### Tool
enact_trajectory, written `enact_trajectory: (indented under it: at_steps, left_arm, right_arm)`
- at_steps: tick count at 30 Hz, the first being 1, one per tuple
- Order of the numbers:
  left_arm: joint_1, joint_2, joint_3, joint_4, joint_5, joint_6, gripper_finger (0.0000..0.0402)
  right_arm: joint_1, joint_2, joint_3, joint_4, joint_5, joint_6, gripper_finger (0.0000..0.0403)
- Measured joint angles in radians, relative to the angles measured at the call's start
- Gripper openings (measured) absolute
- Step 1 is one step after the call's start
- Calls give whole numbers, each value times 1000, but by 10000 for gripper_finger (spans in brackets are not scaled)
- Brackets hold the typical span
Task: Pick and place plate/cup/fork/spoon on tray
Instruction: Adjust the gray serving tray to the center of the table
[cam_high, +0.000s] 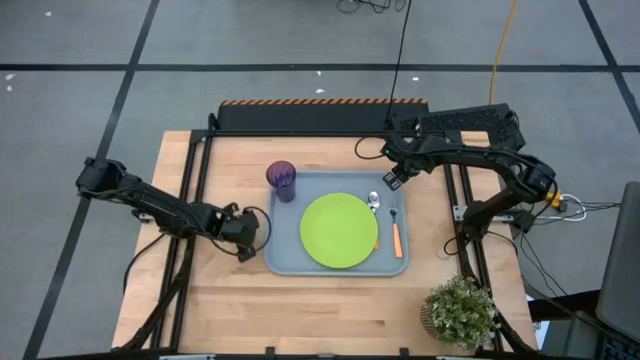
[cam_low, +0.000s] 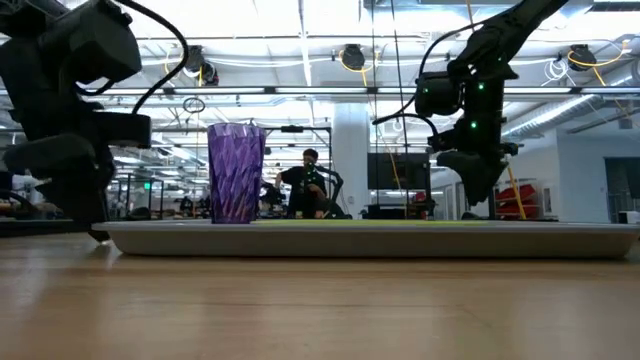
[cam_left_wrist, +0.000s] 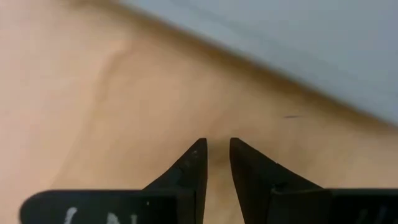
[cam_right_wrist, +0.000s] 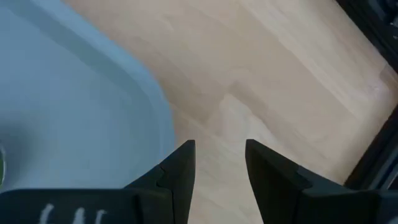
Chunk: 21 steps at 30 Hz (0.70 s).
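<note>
The light grey-blue tray (cam_high: 286, 260) lies in the middle of the table. On it rest the lime-green plate (cam_high: 339, 231), the purple cup (cam_high: 281, 180) upright in its far left corner, the spoon (cam_high: 374, 202) by the plate's far right rim, and the orange-handled fork (cam_high: 396, 234) to the right of the plate. My left gripper (cam_high: 257, 232) is low over the wood just left of the tray, its fingers (cam_left_wrist: 194, 163) a narrow gap apart and empty. My right gripper (cam_high: 392, 179) hangs over the tray's far right corner, open and empty (cam_right_wrist: 221, 149).
A potted plant (cam_high: 461, 311) stands at the table's near right corner. Dark frame rails run along the left and right sides of the table. Bare wood lies in front of the tray. In the low view a person (cam_low: 309, 186) sits in the room behind.
</note>
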Motion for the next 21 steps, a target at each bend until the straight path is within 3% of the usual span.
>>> enact_trajectory:
  at_steps: [9, 15, 21]
  left_arm:
    - [-10, -196, 1, -88, -105, -58, 72]
    - [-26, -324, 2, -24, -227, 26, 72]
    - [-53, -378, 3, 33, -391, 167, 72]
  right_arm:
    - [25, 0, 0, -104, -2, 69, 134]
    - [44, 0, -16, -177, -11, 124, 134]
    - [80, 0, -91, -175, -110, 171, 134]
